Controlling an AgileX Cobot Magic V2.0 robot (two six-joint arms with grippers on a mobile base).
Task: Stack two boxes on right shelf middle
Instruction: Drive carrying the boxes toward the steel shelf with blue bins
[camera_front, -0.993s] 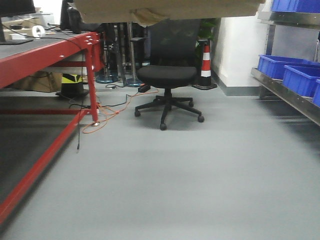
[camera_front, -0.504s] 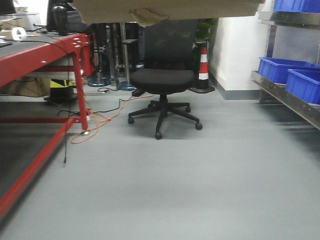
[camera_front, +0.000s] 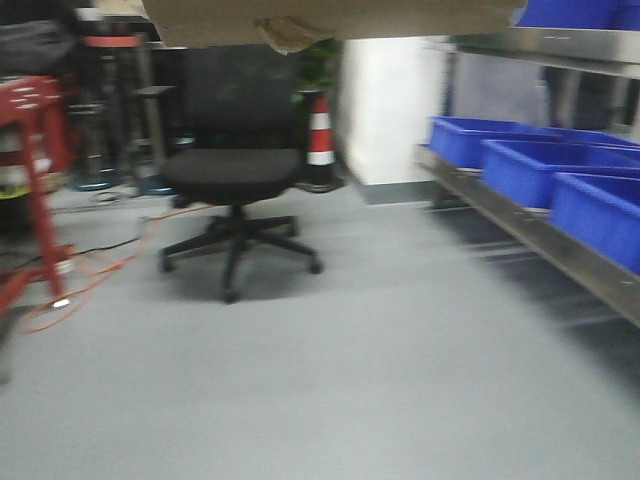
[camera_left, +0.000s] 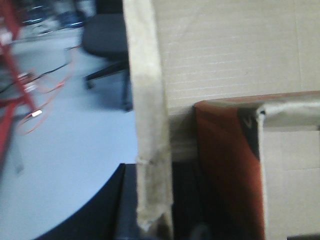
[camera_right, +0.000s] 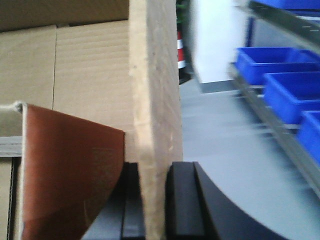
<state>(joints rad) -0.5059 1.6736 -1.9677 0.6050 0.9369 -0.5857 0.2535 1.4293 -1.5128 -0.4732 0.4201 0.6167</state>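
A brown cardboard box (camera_front: 330, 15) hangs at the top edge of the front view, only its underside showing. My left gripper (camera_left: 155, 210) is shut on the box's left wall flap (camera_left: 147, 125), a dark finger (camera_left: 127, 210) on its outer side. My right gripper (camera_right: 155, 200) is shut on the right wall flap (camera_right: 155, 100), with black fingers (camera_right: 182, 200) on both sides. Inside the box lies a red and white carton (camera_left: 235, 165). The steel shelf (camera_front: 520, 215) runs along the right, a short way ahead; its beam (camera_right: 280, 107) also appears in the right wrist view.
Several blue bins (camera_front: 520, 165) sit on the shelf. A black office chair (camera_front: 235, 170) stands ahead on the left, with an orange cable (camera_front: 90, 275) on the floor beside it. A red rack (camera_front: 30, 110) is at the far left. A striped cone (camera_front: 320, 130) stands by the white wall.
The view has swung right: chair and red rack slid left, the shelf with blue bins grew larger on the right. The box stays held in both grippers.
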